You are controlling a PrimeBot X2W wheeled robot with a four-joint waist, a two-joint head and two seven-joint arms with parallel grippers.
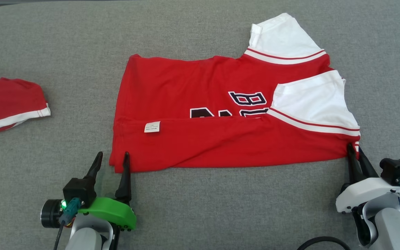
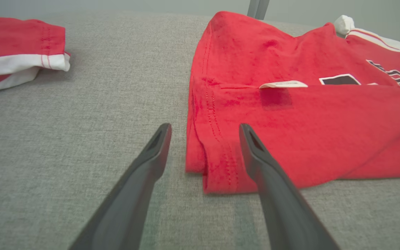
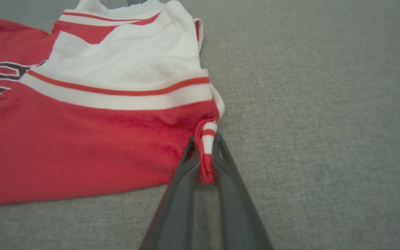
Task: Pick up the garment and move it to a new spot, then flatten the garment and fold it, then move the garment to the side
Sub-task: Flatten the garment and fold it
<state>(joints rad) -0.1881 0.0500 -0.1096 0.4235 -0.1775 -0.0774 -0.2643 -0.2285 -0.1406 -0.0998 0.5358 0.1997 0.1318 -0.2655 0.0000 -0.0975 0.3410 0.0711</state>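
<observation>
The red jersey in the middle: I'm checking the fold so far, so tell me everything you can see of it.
The red jersey lies flat on the grey fabric surface, its near long edge folded over the front, half covering dark letters and baring a small white label. Soft knit-looking cloth; two white sleeves with red-and-white stripes at the robot's right. The right gripper is shut on the near sleeve-side corner; the open left gripper straddles the near hem corner without pinching it.
</observation>
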